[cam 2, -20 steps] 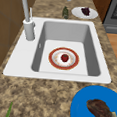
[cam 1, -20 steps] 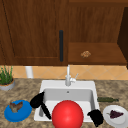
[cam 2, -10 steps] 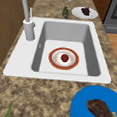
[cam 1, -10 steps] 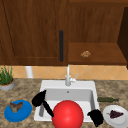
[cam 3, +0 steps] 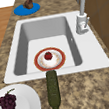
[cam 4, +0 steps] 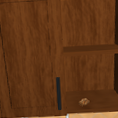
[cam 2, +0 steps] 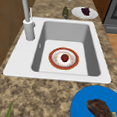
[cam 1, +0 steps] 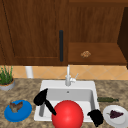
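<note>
While the left hand (cam 1: 40,98) hovers at lower left of the front view, fingers straight, beside the red ball (cam 1: 67,114), the right hand (cam 1: 96,117) sits curled at lower right, holding nothing, near the white plate (cam 1: 113,120) on the bench (cam 1: 25,90).

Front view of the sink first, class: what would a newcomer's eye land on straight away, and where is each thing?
A big glossy red ball dominates the front edge of the white sink, flanked by the black left hand and black right hand. Inside the basin lies a red-rimmed plate with a small red fruit. On the counter sit a blue plate of brown meat at left and a white plate of dark grapes at right.
</note>
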{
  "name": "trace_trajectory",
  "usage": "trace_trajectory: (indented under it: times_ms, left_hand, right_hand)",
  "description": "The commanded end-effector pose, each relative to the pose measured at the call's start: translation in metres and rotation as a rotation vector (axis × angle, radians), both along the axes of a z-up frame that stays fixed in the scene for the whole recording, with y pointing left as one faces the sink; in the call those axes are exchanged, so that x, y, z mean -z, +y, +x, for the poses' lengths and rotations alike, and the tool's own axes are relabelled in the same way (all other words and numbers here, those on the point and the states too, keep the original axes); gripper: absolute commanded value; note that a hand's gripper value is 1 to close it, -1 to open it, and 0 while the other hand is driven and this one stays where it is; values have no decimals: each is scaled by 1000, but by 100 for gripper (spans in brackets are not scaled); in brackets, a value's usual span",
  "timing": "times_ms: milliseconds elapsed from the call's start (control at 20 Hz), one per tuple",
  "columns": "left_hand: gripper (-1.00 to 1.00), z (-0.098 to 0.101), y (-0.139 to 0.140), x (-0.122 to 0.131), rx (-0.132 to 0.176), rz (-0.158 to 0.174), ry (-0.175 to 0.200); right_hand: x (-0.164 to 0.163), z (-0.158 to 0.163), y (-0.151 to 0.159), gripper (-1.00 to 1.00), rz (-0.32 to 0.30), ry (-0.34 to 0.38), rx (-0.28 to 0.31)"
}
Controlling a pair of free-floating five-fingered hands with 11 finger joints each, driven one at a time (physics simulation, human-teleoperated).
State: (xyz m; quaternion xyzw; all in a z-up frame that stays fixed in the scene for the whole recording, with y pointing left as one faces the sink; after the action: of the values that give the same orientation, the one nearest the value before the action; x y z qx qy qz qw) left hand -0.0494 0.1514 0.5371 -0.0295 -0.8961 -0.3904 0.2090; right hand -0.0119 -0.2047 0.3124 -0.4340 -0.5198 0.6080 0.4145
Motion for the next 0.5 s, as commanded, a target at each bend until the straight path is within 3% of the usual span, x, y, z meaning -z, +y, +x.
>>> trace_trajectory:
  times_ms: [0, 450]
  left_hand:
    - [-100, -1, -1, -3, -82, -116, -29]
    - [-100, -7, -2, -14, -94, -156, -30]
  right_hand:
    - [0, 0, 0, 0, 0, 0, 0]
    - [0, 0, 0, 0, 0, 0, 0]
